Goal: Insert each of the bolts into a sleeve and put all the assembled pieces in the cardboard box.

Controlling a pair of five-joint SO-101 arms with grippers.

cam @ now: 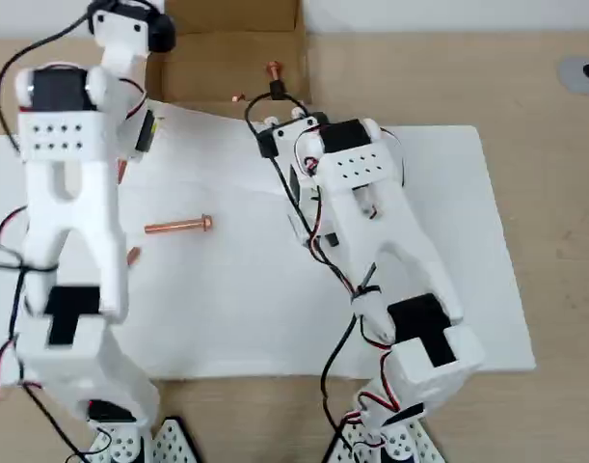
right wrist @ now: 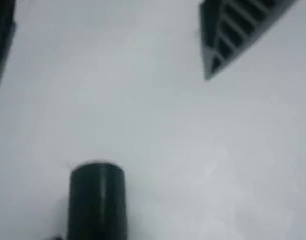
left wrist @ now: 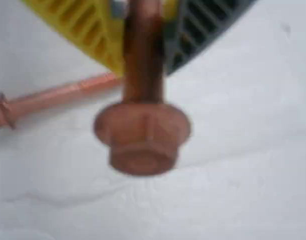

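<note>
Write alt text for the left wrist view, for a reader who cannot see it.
The yellow-and-dark left tool clamps a copper bolt by its shank, with the flanged hex head nearest the camera. Behind it, a second bolt lies flat on the white sheet.

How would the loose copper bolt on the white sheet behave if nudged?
Lying on its round shank, the loose bolt would probably roll, curving around its wider head. It looks metallic, so likely stiff and not fragile.
</note>
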